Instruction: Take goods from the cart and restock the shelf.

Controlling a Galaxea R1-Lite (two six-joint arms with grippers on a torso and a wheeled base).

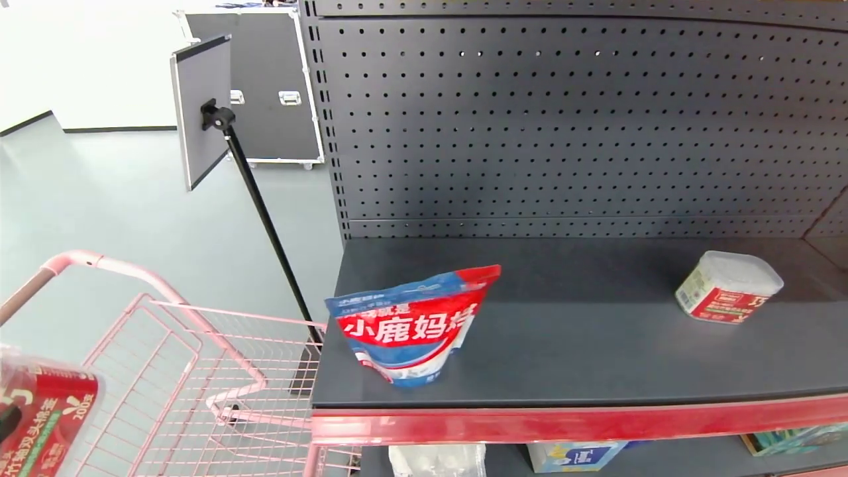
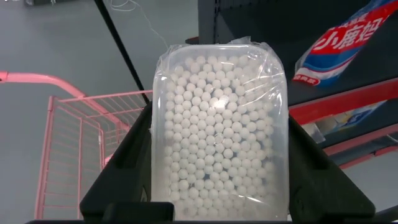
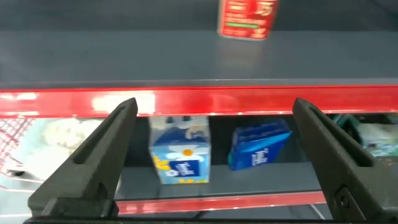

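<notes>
1. My left hand (image 2: 219,115) is clamped on a clear tub (image 2: 217,168) packed with small white round tips, one finger pressed against each long side.
2. In the head view that held tub shows at the lower left edge with its red label (image 1: 41,414) facing me. It hangs beside the near corner of the pink wire cart (image 1: 192,371), off the shelf.
3. In the left wrist view the cart's pink frame lies to the left of the tub.
4. My right hand (image 3: 213,109) has its fingers wide apart and grips nothing. It faces the red front edge of the shelf (image 3: 205,99).
5. The dark shelf board (image 1: 596,331) carries two goods, well apart from each other.
6. A blue, red and white pouch (image 1: 411,324) stands upright near the front left corner of the board, leaning a little.
7. A second tub (image 1: 727,286), clear with a red label, stands upright toward the right end, farther back. The right wrist view shows it straight beyond the open hand.
8. On the lower shelf I see a blue and white carton (image 3: 180,155) just beside a blue pack (image 3: 258,149), and pale bagged goods at the left that I can't identify.
9. A grey sign board on a black stand (image 1: 202,109) rises between the cart and the shelf, and a black case (image 1: 265,86) sits on the floor behind it.
</notes>
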